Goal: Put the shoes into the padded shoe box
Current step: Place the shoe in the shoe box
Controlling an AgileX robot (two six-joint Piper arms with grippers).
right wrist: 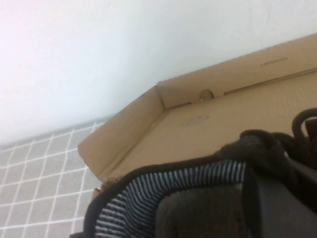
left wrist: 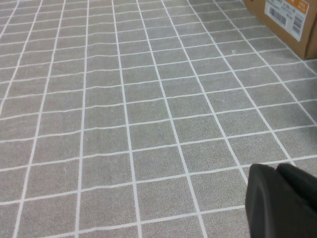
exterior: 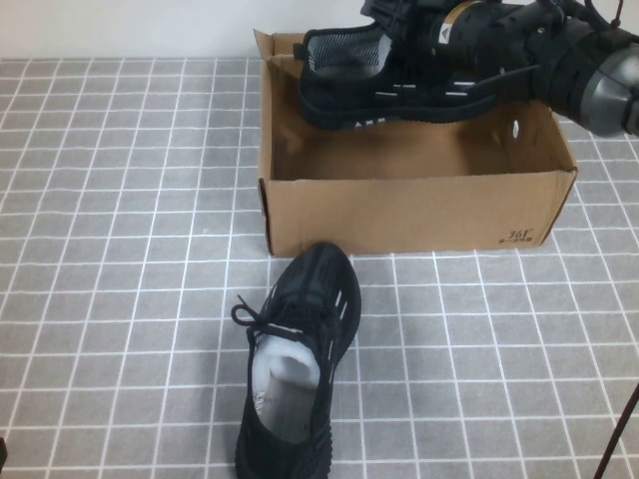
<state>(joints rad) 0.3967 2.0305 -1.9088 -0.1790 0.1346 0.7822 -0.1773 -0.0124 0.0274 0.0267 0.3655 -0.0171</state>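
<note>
The brown cardboard shoe box stands open at the back middle of the table. My right gripper is shut on one black sneaker and holds it on its side over the far part of the box, heel towards the left. In the right wrist view one finger sits inside this shoe's striped collar, above the box's inner corner. The other black sneaker lies on the table in front of the box, toe towards it. My left gripper is shut and empty, low over the tiles.
The table is covered with a grey tiled cloth. A white wall runs behind the box. A corner of the box with an orange label shows in the left wrist view. A dark cable crosses the front right corner.
</note>
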